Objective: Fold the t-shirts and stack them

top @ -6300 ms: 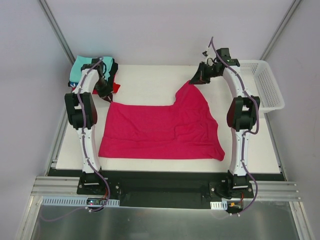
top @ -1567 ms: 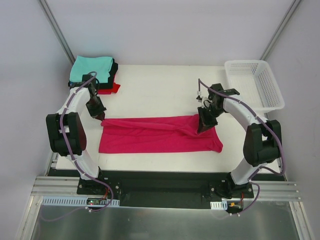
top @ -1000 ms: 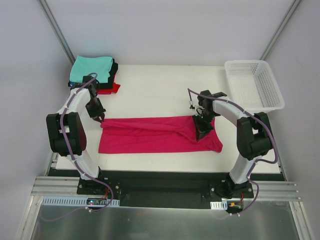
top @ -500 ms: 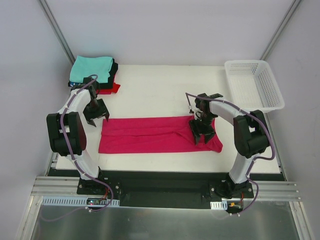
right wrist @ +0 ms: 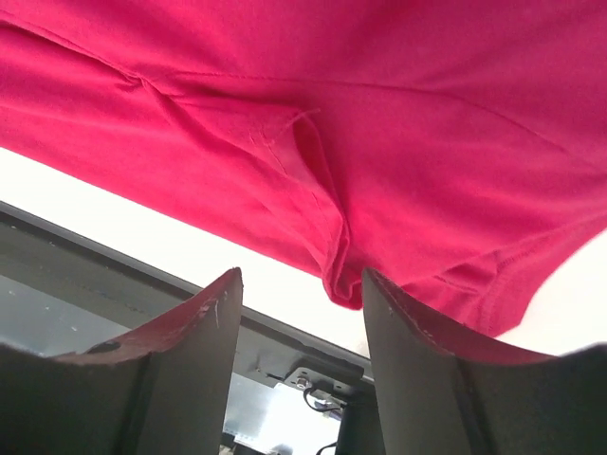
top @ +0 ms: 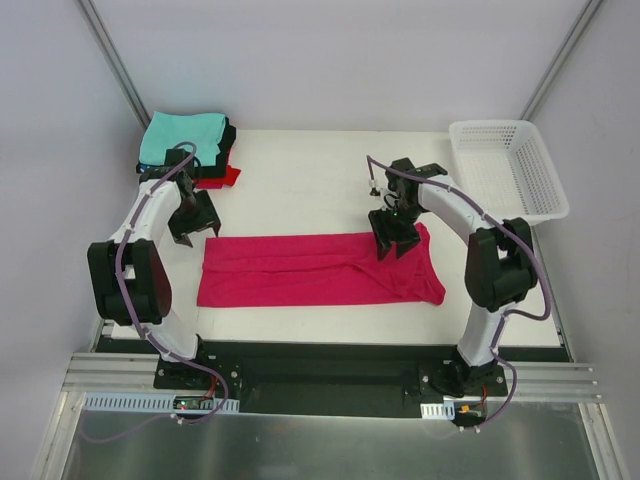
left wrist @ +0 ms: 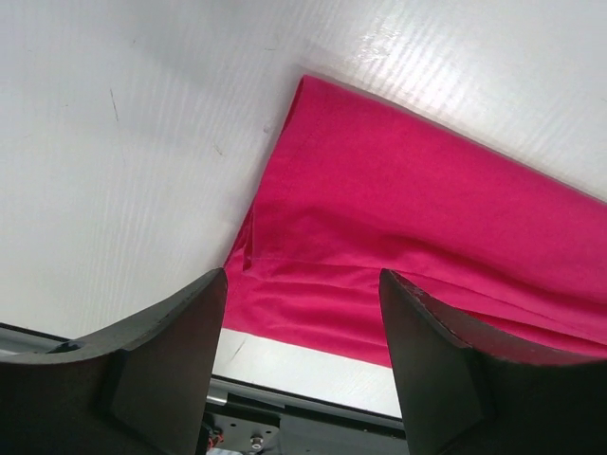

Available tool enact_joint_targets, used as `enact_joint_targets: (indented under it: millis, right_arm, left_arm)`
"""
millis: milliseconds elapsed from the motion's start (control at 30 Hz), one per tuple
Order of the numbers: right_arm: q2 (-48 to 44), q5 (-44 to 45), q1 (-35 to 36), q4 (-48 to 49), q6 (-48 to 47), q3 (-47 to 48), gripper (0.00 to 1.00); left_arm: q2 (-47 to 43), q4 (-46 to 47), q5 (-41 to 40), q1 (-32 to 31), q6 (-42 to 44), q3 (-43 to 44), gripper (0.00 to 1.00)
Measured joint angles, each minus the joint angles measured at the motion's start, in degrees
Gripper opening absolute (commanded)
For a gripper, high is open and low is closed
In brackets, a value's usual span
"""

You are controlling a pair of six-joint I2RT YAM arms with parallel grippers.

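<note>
White table [top: 300,165] under a crimson-pink t-shirt [top: 310,268], folded flat into one long band, running from just beside the left gripper [top: 193,237] to beneath and a little past the right gripper [top: 390,250]. White mesh basket [top: 503,125] well off to the right of the right gripper, at the far corner, its mesh floor in plain sight. Behind the left gripper, a folded stack: teal t-shirt [top: 180,135] on top, black t-shirt [top: 228,138] under it, red t-shirt [top: 224,178] peeking out lowest. Left arm [top: 150,215] arched up along the table's left edge, wrist tipped down. Right arm [top: 470,215] raised and curled inward, wrist turned down over the cloth. Left jaws spread wide, holding nothing, poised over bare table just off the band's far left corner, the cloth's end [left wrist: 427,218] framed between the fingers [left wrist: 171,360] in the wrist view. Right jaws likewise parted wide, gripping nothing, above the band's far edge near its right end, a puckered fold of crimson cloth [right wrist: 379,114] beyond the fingers [right wrist: 180,370] in that wrist view.
</note>
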Motion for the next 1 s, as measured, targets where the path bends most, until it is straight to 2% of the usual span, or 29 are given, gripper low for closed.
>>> enact_joint_targets:
  millis: [367, 567, 1000]
  right_arm:
    - [9.6, -4.9, 0.2, 2.3, -1.7, 2.8, 0.43]
    - [12.6, -6.2, 0.2, 3.0, -2.4, 4.1, 0.14]
    - [10.6, -6.2, 1.9, 0.7, -2.8, 3.6, 0.09]
  left_arm:
    - [-4.2, -0.1, -0.1, -1.7, 0.0, -1.4, 0.65]
    - [-4.4, -0.4, -0.1, -1.7, 0.0, -2.0, 0.64]
    - [-4.5, -1.1, -0.1, -1.7, 0.0, -1.4, 0.64]
